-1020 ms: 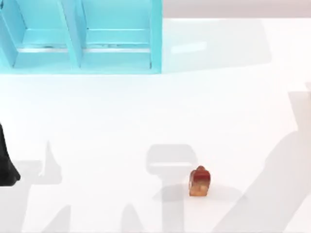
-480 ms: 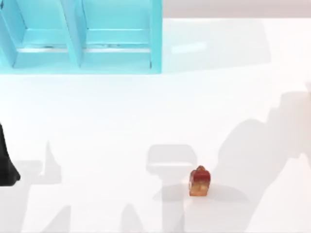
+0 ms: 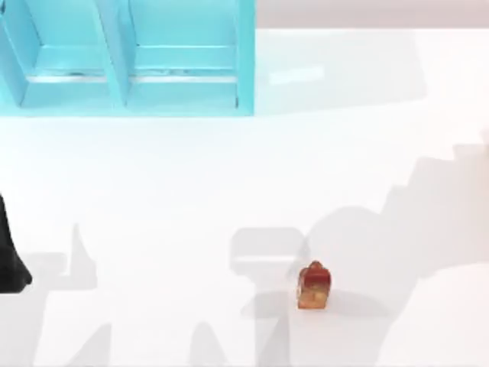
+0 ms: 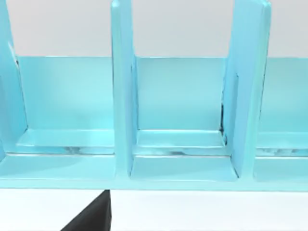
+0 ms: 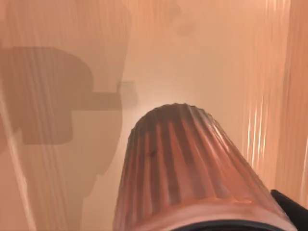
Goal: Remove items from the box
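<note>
A: Copper-brown cup (image 5: 187, 168), ribbed, hanging right under the right wrist camera, still between the walls of a tan-brown box.

B: Held, then?

A: Judged so. Sits in the right gripper (image 5: 211, 226), one dark fingertip (image 5: 290, 208) just showing beside the rim. Looks clamped, to stay up like that.

B: And the change over the last second?

A: Large grey shadow (image 3: 428, 222) from the right arm. Earlier already over the table's lower right, now spread leftward and almost reaching the orange-red carton block (image 3: 314, 285). Only the shadow is over the open table, not the cup.

B: Block itself shifted?

A: No. Same spot as a second ago, upright, near the front of the table, well apart from the box.

B: Left side?

A: Left arm (image 3: 9, 260) parked at the table's left edge, unmoved. Left gripper (image 4: 91, 219) facing the turquoise box's compartments from the front; open or closed, cannot tell.

B: Meaning for the task?

A: Probably near the end. Block already out and resting on the table, cup still in or just over the tan-brown box. Remaining steps, as judged: lift the cup clear of the box, lower it onto bare table and let go.

B: Any risk?

A: Landing too close to the block and knocking it over. Better a spot just to the right of it.
</note>
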Robot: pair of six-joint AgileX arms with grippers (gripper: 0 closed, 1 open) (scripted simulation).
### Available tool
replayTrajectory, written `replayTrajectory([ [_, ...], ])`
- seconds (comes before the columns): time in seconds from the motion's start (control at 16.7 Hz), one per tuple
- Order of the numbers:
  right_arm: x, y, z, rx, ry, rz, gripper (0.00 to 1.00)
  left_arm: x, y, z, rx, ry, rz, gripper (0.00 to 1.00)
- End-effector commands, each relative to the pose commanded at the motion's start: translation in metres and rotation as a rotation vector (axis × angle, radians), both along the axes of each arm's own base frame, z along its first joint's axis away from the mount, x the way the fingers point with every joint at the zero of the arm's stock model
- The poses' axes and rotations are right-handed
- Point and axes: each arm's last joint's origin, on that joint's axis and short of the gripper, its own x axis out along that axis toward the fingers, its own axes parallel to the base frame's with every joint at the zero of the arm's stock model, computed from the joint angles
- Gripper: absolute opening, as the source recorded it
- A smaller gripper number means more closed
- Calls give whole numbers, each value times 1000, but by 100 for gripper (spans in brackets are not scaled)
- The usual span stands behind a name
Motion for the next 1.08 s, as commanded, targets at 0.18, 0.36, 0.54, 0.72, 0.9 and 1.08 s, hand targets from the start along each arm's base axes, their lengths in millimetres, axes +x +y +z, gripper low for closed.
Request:
replayTrajectory([
  [0.18,-3,-4,2,6,2,-5,0,0,0,0,0,0,0,100],
  [0.36,-1,-2,0,6,6,-3,0,0,0,0,0,0,0,100],
  [0.54,15,20,-2,-11,0,-2,0,0,0,0,0,0,0,100],
  [0.72,46,78,-11,-31,-10,11,0,0,0,0,0,0,0,100],
  [0.9,72,158,-27,-38,-13,34,0,0,0,0,0,0,0,100],
  [1.08,82,234,-48,-40,-4,46,0,0,0,0,0,0,0,100],
])
